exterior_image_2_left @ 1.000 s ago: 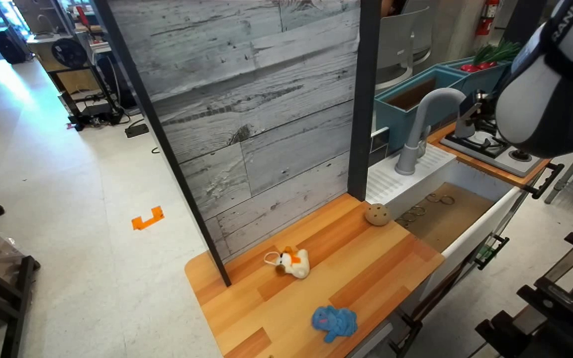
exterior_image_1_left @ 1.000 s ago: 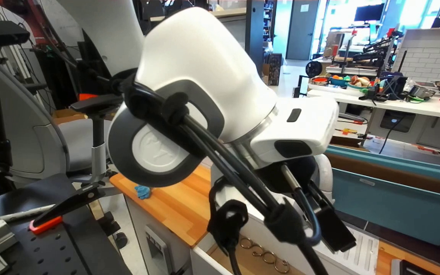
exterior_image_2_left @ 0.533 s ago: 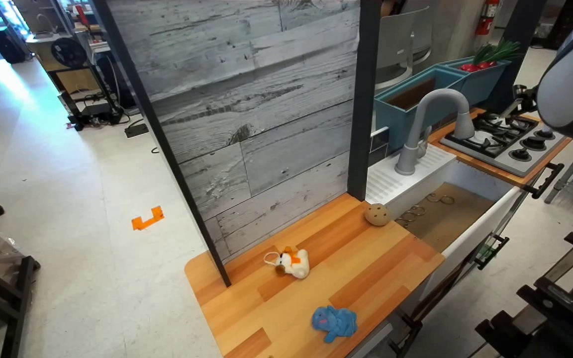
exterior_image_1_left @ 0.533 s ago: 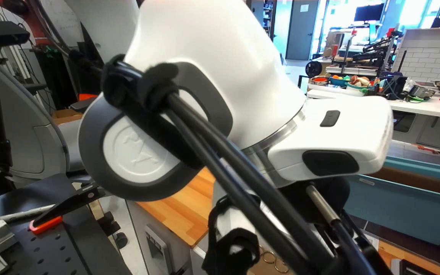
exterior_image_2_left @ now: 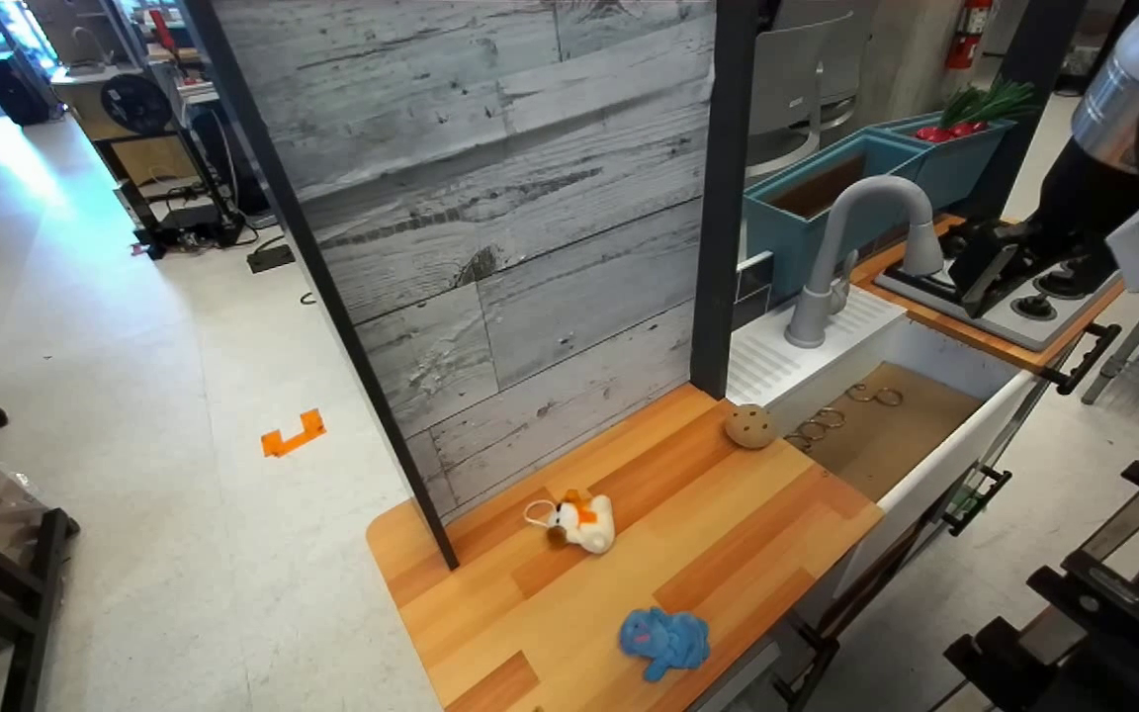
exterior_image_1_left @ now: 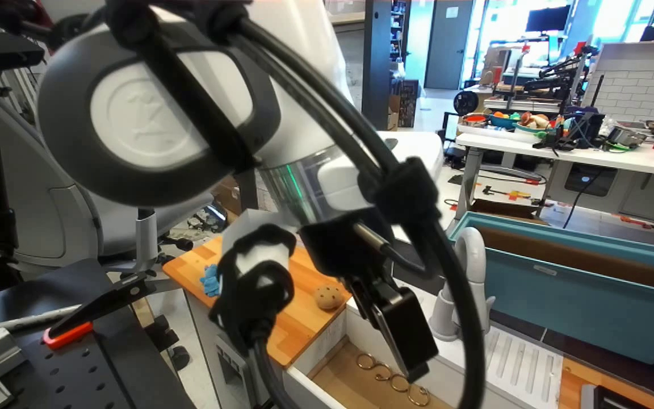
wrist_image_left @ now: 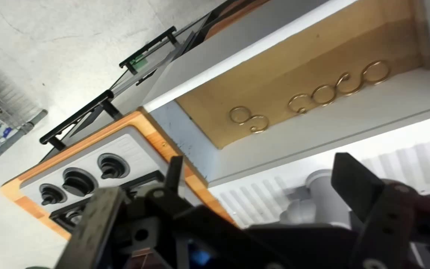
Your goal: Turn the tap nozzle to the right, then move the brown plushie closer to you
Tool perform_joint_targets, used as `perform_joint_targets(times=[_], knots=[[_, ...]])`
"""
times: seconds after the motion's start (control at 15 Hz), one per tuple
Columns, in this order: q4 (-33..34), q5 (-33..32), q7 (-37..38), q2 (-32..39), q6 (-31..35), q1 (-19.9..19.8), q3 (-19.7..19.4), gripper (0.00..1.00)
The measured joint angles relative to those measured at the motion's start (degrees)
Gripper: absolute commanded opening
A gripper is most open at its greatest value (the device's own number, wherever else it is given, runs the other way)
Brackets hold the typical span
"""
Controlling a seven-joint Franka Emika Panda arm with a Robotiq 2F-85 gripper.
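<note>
The tap nozzle is a grey arched faucet (exterior_image_2_left: 832, 237) behind the sink, its spout hanging toward the stove side in an exterior view. It also shows in an exterior view (exterior_image_1_left: 470, 255), partly behind a cable, and its base shows in the wrist view (wrist_image_left: 327, 194). The brown plushie (exterior_image_2_left: 749, 426) is round and dark-spotted, at the wooden counter's corner by the sink, also in an exterior view (exterior_image_1_left: 328, 297); it is out of the wrist view. My gripper (wrist_image_left: 259, 164) is open and empty, apart from the spout, shown in both exterior views (exterior_image_2_left: 977, 287) (exterior_image_1_left: 415, 366).
A blue toy (exterior_image_2_left: 665, 643) and a cream toy (exterior_image_2_left: 591, 524) lie on the wooden counter (exterior_image_2_left: 718, 554). The sink (wrist_image_left: 293, 86) holds several brass hooks. A stove (wrist_image_left: 88, 175) and teal planters (exterior_image_1_left: 577, 289) stand nearby. A tall wood-look panel (exterior_image_2_left: 510, 247) borders the counter.
My gripper was beside the spout, drew back from it, and has moved sideways. In an exterior view the arm has swung so the brown plushie and faucet show. The spout and toys have not visibly moved.
</note>
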Motion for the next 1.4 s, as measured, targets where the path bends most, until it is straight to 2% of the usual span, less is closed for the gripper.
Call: perform_joint_targets(times=[0.2, 0.33, 0.47, 0.67, 0.8, 0.93, 1.13, 1.4], knots=[[-1.8, -7.0, 0.0, -6.5, -7.0, 1.8, 0.4, 1.00], [-2.2, -12.2, 0.0, -11.5, -12.6, 1.4, 1.9, 1.00], [-2.0, -16.3, -0.3, -16.2, -18.3, -1.9, 6.1, 1.00], [-0.2, -17.3, -4.5, -21.0, -28.5, -11.9, 17.5, 1.00], [2.2, -17.3, -7.9, -21.2, -34.7, -17.4, 23.7, 1.00], [4.8, -17.7, -8.9, -19.5, -37.5, -20.1, 27.0, 1.00], [9.3, -19.8, -8.9, -15.0, -38.0, -21.2, 28.9, 1.00], [15.8, -23.6, -6.5, -8.0, -36.5, -21.2, 29.0, 1.00]])
